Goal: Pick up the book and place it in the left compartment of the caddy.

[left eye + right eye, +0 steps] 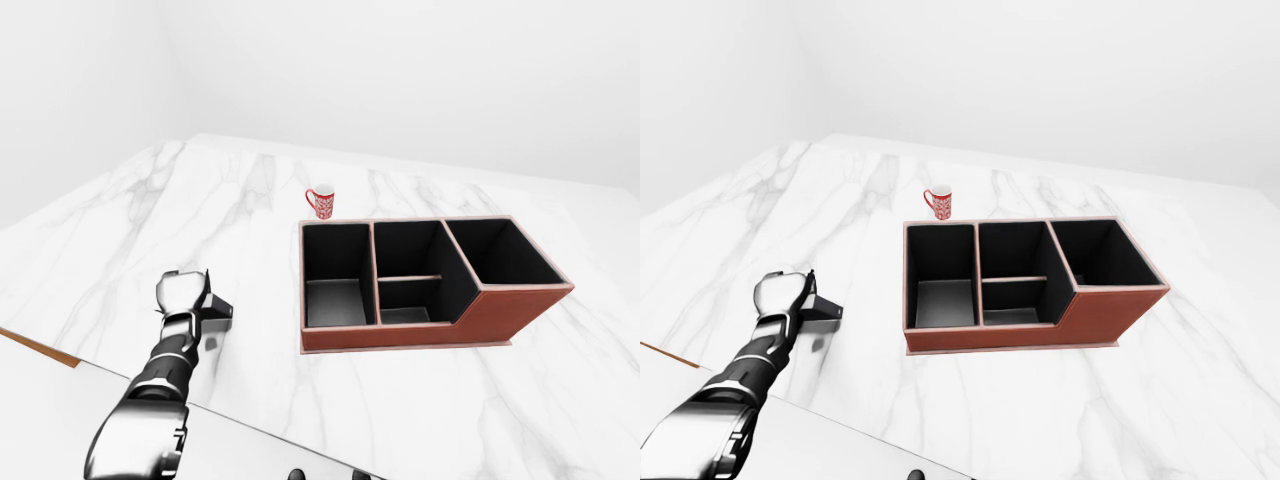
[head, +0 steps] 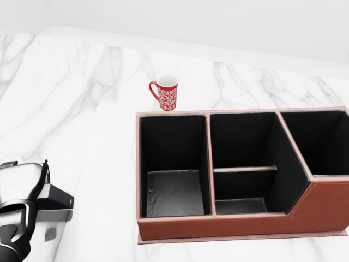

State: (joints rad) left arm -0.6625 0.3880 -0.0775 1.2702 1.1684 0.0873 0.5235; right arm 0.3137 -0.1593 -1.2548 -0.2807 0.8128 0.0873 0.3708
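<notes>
Presently, left hand [image 1: 183,296] low over the desk [image 2: 82,109], its pale back turned to the cameras; a dark flat object juts from its far side, toward the caddy. Probably the book [image 2: 53,197], though too little shows to be sure. Fingers hidden behind the palm: cannot tell whether they clench the object or merely rest against it. A shadow lies on the marble under the object, so it looks raised clear of the desk. Right hand barely in view, only dark fingertips at the bottom edge of the eye views.

Handling, as judgement: thin, stiff, light; flat covers may slip in three fingers. Best hold is across the spine or a long edge, gripping both covers so it cannot fan open.

Outward, well apart to the hand's right: red-brown caddy [image 2: 229,225], dark-lined. Its left compartment [image 2: 173,191], the one nearest the hand, stands empty. Beyond the caddy's far-left corner, well clear of the wall, a red patterned mug [image 2: 166,94], upright.
</notes>
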